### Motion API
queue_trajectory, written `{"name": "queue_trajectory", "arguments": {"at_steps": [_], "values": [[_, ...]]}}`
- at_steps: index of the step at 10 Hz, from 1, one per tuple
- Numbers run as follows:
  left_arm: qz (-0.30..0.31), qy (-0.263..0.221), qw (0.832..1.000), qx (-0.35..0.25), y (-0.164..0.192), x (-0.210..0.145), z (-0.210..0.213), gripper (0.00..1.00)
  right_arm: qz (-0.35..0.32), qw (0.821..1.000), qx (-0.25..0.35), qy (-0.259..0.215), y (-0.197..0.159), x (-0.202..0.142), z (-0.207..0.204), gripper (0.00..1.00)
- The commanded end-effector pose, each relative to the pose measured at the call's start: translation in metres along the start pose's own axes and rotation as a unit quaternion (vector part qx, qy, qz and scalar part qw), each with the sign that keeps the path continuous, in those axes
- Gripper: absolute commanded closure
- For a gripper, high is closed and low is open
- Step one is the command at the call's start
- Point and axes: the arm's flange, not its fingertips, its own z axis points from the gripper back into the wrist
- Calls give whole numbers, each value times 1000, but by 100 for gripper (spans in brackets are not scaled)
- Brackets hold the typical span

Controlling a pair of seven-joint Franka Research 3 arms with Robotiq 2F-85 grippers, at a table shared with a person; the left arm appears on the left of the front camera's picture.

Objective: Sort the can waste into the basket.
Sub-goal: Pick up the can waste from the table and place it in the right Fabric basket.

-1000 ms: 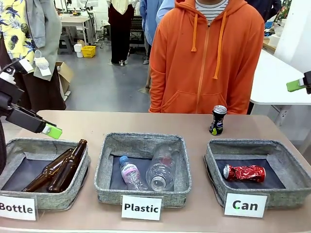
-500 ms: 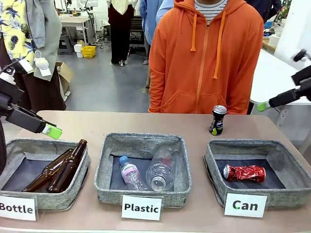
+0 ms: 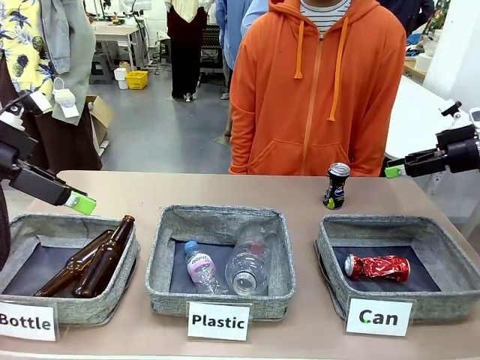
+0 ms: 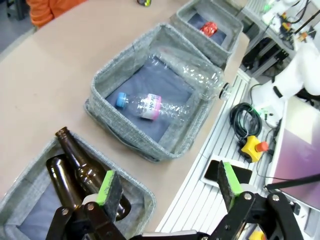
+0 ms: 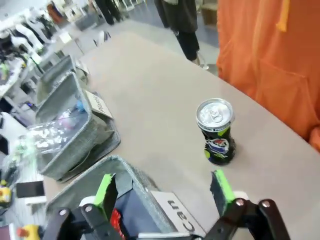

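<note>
The grey woven basket labelled "Can" (image 3: 435,304) holds a crushed red can (image 3: 377,267). Behind it, the upright black can with silver top (image 3: 337,186) stands on the table. Above-right of that can, the right gripper (image 3: 393,170) hovers, fingers apart; the left gripper (image 3: 82,201), fingers apart, hangs well left.

1. A grey polished floor (image 3: 161,127) stretches behind the beige table (image 3: 225,187).
2. A small yellow plastic crate (image 3: 136,79) sits far back.
3. A white table (image 3: 424,124) stands right.

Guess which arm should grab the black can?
The right. Its open claw hovers near the black can behind the Can basket; the left claw hangs over the bottles.
</note>
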Motion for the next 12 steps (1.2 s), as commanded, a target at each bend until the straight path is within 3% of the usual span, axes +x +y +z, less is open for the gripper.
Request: {"name": "queue_trajectory", "arguments": {"at_steps": [1, 2, 3, 6, 9, 12], "values": [[-8, -10, 1000, -3, 1, -3, -2, 0, 39, 999, -21, 24, 28, 19, 6, 0], [-8, -10, 1000, -3, 1, -3, -2, 0, 39, 999, -21, 24, 28, 19, 6, 0], [-8, -10, 1000, -3, 1, -3, -2, 0, 13, 1000, -4, 7, 6, 8, 1, 0], [-8, -10, 1000, -3, 1, -3, -2, 0, 132, 990, 5, -54, -59, -11, -25, 0], [-8, -10, 1000, -3, 1, -3, -2, 0, 166, 983, -26, -73, -86, -32, -51, 0], [-8, -10, 1000, -3, 1, -3, -2, 0, 229, 971, -7, -71, -101, -42, -81, 0]]}}
